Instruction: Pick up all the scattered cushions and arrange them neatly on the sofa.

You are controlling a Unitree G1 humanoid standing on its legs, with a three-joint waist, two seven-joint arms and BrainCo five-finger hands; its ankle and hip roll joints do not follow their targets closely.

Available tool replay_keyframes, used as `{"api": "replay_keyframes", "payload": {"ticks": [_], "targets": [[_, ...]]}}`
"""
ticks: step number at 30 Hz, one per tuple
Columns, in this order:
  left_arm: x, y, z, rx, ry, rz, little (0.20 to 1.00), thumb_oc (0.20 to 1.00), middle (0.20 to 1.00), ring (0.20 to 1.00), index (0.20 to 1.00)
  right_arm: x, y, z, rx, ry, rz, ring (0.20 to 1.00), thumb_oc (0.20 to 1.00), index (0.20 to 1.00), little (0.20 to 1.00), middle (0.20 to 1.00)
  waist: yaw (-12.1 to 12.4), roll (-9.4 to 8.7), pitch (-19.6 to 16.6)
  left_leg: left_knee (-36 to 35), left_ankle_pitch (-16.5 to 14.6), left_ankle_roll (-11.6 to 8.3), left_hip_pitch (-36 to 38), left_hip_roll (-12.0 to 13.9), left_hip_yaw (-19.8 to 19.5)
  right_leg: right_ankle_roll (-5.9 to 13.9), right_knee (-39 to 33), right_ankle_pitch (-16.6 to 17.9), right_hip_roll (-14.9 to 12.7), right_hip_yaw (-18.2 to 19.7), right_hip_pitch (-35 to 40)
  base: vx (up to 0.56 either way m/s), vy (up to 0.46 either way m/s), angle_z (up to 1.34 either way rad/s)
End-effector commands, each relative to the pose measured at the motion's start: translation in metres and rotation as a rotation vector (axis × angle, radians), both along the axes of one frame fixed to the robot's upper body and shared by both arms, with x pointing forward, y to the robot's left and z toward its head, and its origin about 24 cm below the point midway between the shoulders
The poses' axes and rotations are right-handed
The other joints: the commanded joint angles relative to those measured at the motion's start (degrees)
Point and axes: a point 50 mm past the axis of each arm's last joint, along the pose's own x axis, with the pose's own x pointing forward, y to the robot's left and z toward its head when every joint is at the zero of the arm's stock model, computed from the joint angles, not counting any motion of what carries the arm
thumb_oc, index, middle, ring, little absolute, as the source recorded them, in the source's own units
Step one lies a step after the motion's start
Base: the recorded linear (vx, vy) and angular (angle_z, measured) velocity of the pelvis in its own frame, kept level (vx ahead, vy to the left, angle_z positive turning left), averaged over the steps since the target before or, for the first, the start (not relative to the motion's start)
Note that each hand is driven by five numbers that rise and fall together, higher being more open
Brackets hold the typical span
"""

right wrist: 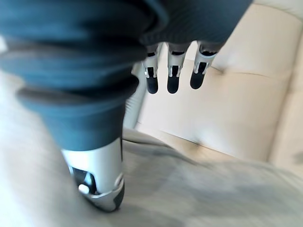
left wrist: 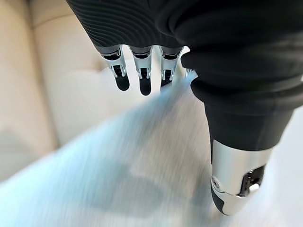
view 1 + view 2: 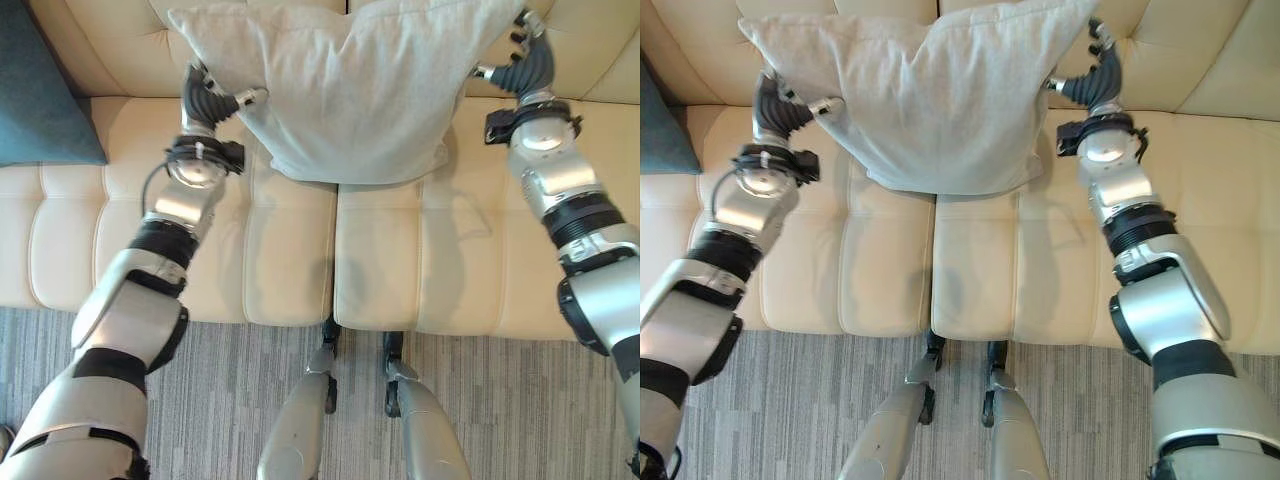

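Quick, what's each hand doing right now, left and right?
Left hand: open, straight fingers pressed against one side of the grey cushion.
Right hand: open, pressed against the cushion's other side.

Two cushions: one light grey cushion (image 3: 340, 80), one dark teal cushion (image 3: 35, 90). One cream sofa (image 3: 280, 260). Two hands.

The top edge of the light grey cushion (image 3: 340, 90) is being cut off by the frame, and the sofa (image 3: 290, 260) backrest behind it is being hidden. A dark teal cushion (image 3: 35, 95) is being cropped at the left edge.
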Motion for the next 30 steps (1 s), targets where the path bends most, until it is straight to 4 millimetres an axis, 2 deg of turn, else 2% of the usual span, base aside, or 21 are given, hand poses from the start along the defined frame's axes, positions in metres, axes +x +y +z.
{"api": "replay_keyframes", "payload": {"ticks": [1,3,6,7,10,11,12,14,16,17,18,20,24,25,26,27,29,30], "targets": [[-0.013,0.031,0.037,-0.042,-0.138,0.076,1.0,1.0,1.0,1.0,1.0,-0.014,0.005,0.038,0.075,-0.18,0.064,1.0,1.0,1.0,1.0,1.0,1.1,-2.59,-1.0,0.4,-7.1,-4.52,2.3,-1.2,2.0,5.61,1.3,-2.6,-1.9,0.7,1.0,0.05,-0.029,-0.07],[-0.015,0.044,0.036,-0.096,-0.138,0.104,1.0,1.0,1.0,1.0,1.0,-0.015,-0.006,0.042,0.128,-0.19,0.04,1.0,1.0,1.0,1.0,1.0,1.2,-2.81,-1.3,0.2,-7.0,-4.53,2.5,-1.2,2.1,5.58,1.1,-2.1,-2.0,0.8,1.1,0.01,-0.008,-0.05],[-0.019,0.05,0.037,-0.111,-0.148,0.093,1.0,1.0,1.0,1.0,1.0,-0.016,-0.016,0.046,0.144,-0.188,0.017,1.0,1.0,1.0,1.0,1.0,1.4,-2.88,-1.5,-0.1,-6.9,-4.61,2.8,-1.3,1.9,5.6,0.5,-1.9,-2.0,0.8,1.6,0.0,0.006,-0.02],[-0.023,0.048,0.036,-0.066,-0.161,0.067,1.0,1.0,1.0,1.0,1.0,-0.018,-0.026,0.042,0.115,-0.173,-0.014,1.0,1.0,1.0,1.0,1.0,1.4,-2.85,-1.7,-0.4,-6.7,-4.73,3.2,-1.3,2.0,5.59,0.2,-1.9,-1.9,0.7,2.1,0.01,0.02,-0.04],[-0.028,0.046,0.028,-0.031,-0.163,0.044,1.0,1.0,1.0,1.0,1.0,-0.02,-0.03,0.029,0.079,-0.155,-0.01,1.0,1.0,1.0,1.0,1.0,1.1,-2.96,-2.0,-0.8,-6.7,-4.79,4.0,-1.2,2.0,5.6,-0.2,-1.8,-1.9,0.6,2.9,0.01,0.002,0.02],[-0.039,0.046,0.014,-0.003,-0.175,0.015,1.0,1.0,1.0,1.0,1.0,-0.027,-0.031,0.008,0.002,-0.141,0.006,1.0,1.0,1.0,1.0,1.0,0.7,-3.33,-2.0,-0.9,-6.8,-4.76,4.7,-1.1,2.0,5.55,-0.5,-1.9,-1.8,0.5,3.6,0.0,0.0,0.0],[-0.04,0.046,0.01,-0.003,-0.169,0.016,1.0,1.0,1.0,1.0,1.0,-0.028,-0.031,0.005,0.001,-0.134,0.005,1.0,1.0,1.0,1.0,1.0,0.6,-3.32,-2.3,-1.0,-6.8,-4.76,4.9,-1.1,2.0,5.55,-0.5,-1.9,-1.8,0.5,3.8,0.04,0.007,-0.04],[-0.057,0.058,-0.039,0.056,-0.062,0.039,1.0,1.0,1.0,1.0,1.0,-0.045,-0.027,-0.045,-0.111,-0.081,0.069,1.0,1.0,1.0,1.0,1.0,-0.6,-4.12,-2.9,-1.3,-7.3,-4.54,6.4,-0.8,2.3,5.45,-0.7,-2.1,-1.7,0.6,5.0,0.06,0.008,-0.04],[-0.072,0.065,-0.074,0.118,0.038,0.052,1.0,1.0,1.0,1.0,1.0,-0.063,-0.03,-0.078,-0.173,-0.031,0.098,1.0,1.0,1.0,1.0,1.0,-1.4,-4.76,-4.2,-1.9,-7.8,-4.38,8.1,-0.7,2.6,5.54,-1.2,-2.2,-1.7,0.7,6.4,0.06,0.011,-0.03],[-0.072,0.064,-0.074,0.118,0.039,0.052,1.0,1.0,1.0,1.0,1.0,-0.063,-0.03,-0.079,-0.173,-0.03,0.098,1.0,1.0,1.0,1.0,1.0,-1.4,-4.77,-4.2,-1.9,-7.8,-4.38,8.1,-0.7,2.6,5.54,-1.2,-2.2,-1.7,0.7,6.5,0.07,0.028,-0.07],[-0.087,0.07,-0.103,0.146,0.124,0.051,1.0,1.0,1.0,1.0,1.0,-0.078,-0.035,-0.112,-0.193,0.047,0.128,1.0,1.0,1.0,1.0,1.0,-1.9,-4.96,-4.8,-2.3,-8.3,-4.1,9.4,-0.7,2.8,5.57,-1.3,-2.2,-1.8,0.8,7.4,0.07,0.035,-0.1],[-0.109,0.073,-0.147,0.136,0.271,0.034,1.0,1.0,1.0,1.0,1.0,-0.099,-0.04,-0.162,-0.211,0.201,0.148,1.0,1.0,1.0,1.0,1.0,-2.6,-5.08,-5.7,-2.6,-8.9,-3.8,11.6,-0.7,3.2,5.66,-1.4,-2.6,-1.7,0.7,9.5,0.09,0.045,-0.08],[-0.155,0.082,-0.227,0.08,0.574,0.074,1.0,1.0,1.0,1.0,1.0,-0.139,-0.056,-0.26,-0.166,0.564,0.095,1.0,1.0,1.0,1.0,1.0,-3.7,-5.3,-7.5,-2.7,-10.0,-3.2,15.4,-0.7,3.8,5.64,-1.5,-3.2,-1.7,0.7,12.7,0.06,0.034,-0.17],[-0.155,0.082,-0.227,0.08,0.575,0.074,1.0,1.0,1.0,1.0,1.0,-0.139,-0.056,-0.26,-0.166,0.564,0.095,1.0,1.0,1.0,1.0,1.0,-3.7,-5.32,-7.6,-2.7,-9.8,-3.19,15.2,-0.7,3.8,5.64,-1.6,-3.0,-1.7,0.8,12.6,0.05,0.039,-0.13],[-0.182,0.082,-0.264,-0.002,0.714,0.092,1.0,1.0,1.0,1.0,1.0,-0.162,-0.063,-0.301,-0.118,0.73,0.053,1.0,1.0,1.0,1.0,1.0,-4.3,-5.48,-8.8,-2.5,-10.4,-2.95,16.5,-0.7,4.1,5.58,-1.8,-3.0,-1.6,1.1,13.9,0.03,0.038,-0.02],[-0.194,0.082,-0.282,-0.033,0.792,0.104,1.0,1.0,1.0,1.0,1.0,-0.175,-0.067,-0.322,-0.101,0.82,0.025,1.0,1.0,1.0,1.0,1.0,-4.6,-5.49,-9.2,-2.2,-11.0,-2.85,17.5,-0.7,4.2,5.63,-1.9,-3.2,-1.5,1.2,14.7,0.04,0.061,-0.09],[-0.221,0.081,-0.312,-0.079,0.928,0.13,1.0,1.0,1.0,1.0,1.0,-0.197,-0.069,-0.351,-0.005,0.937,-0.011,1.0,1.0,1.0,1.0,1.0,-5.2,-5.54,-10.5,-1.6,-11.5,-2.63,18.3,-0.6,4.8,5.6,-1.9,-3.0,-1.4,1.9,15.4,0.01,0.056,-0.27],[-0.231,0.081,-0.321,-0.101,0.974,0.147,1.0,1.0,1.0,1.0,1.0,-0.205,-0.07,-0.359,0.018,0.975,-0.031,1.0,1.0,1.0,1.0,1.0,-5.4,-5.61,-10.9,-1.3,-11.8,-2.45,18.8,-0.5,4.9,5.63,-1.8,-3.0,-1.3,2.2,15.6,-0.01,0.053,-0.3]]}}
